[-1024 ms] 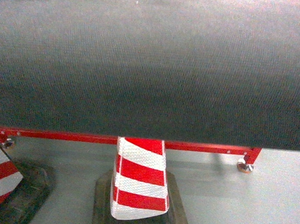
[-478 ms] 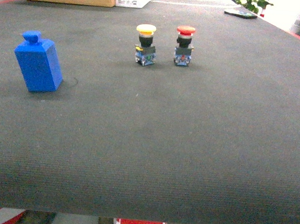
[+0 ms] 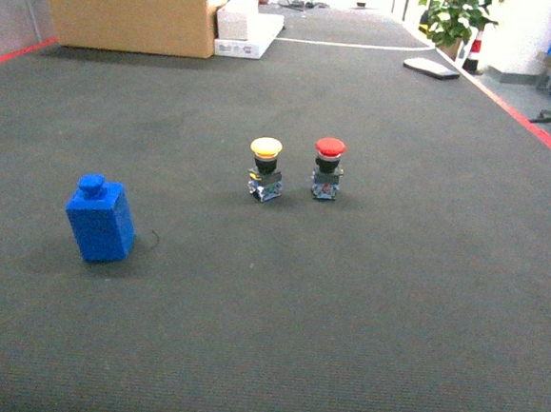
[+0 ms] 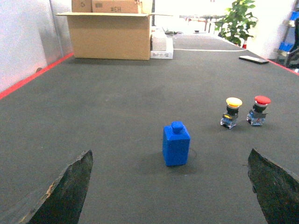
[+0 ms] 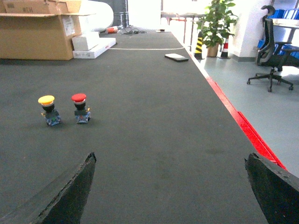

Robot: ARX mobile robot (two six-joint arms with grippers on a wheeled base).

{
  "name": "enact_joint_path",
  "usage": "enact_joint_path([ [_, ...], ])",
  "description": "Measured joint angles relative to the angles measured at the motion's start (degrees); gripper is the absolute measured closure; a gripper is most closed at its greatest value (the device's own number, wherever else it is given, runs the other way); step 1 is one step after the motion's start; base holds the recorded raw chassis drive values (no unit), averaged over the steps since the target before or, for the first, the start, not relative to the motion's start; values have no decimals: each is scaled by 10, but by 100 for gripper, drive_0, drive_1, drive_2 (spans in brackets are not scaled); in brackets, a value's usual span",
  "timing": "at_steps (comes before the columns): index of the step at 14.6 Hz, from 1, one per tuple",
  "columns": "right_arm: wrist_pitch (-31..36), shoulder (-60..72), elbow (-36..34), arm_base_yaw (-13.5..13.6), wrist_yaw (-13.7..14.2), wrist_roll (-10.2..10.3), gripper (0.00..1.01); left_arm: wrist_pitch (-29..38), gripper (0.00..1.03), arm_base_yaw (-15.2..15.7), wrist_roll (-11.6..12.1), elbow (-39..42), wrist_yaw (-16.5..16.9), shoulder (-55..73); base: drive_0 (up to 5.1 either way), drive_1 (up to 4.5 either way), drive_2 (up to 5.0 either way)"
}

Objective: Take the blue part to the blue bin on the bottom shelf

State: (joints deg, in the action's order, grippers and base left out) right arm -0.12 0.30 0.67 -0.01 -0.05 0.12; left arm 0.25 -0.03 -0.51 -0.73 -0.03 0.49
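Note:
The blue part (image 3: 101, 219), a small block with a round knob on top, stands upright on the dark mat at the left of the head view. It shows again in the left wrist view as the blue part (image 4: 176, 143), ahead of my open left gripper (image 4: 170, 156) and between the lines of its two fingers. My right gripper (image 5: 170, 158) is open over bare mat with nothing between its fingers. Neither gripper shows in the head view. The blue bin and the bottom shelf are out of view.
A yellow push button (image 3: 265, 167) and a red push button (image 3: 327, 167) stand side by side mid-table. A cardboard box (image 3: 129, 6) and a white box (image 3: 247, 27) sit at the far end. The table's red edge (image 5: 250, 130) runs along the right, with an office chair (image 5: 273, 51) beyond.
The head camera has tilted up: a second ago it showed the table's front edge and striped cones on the floor, now the tabletop stretches to the far end. The blue part sits lower in view.

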Motion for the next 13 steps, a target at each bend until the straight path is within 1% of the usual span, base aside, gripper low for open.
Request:
enact_joint_path([
  [13,-2,0,0,0,0,0,3,-5,5,0,0,0,0,0,0,0,0],
])
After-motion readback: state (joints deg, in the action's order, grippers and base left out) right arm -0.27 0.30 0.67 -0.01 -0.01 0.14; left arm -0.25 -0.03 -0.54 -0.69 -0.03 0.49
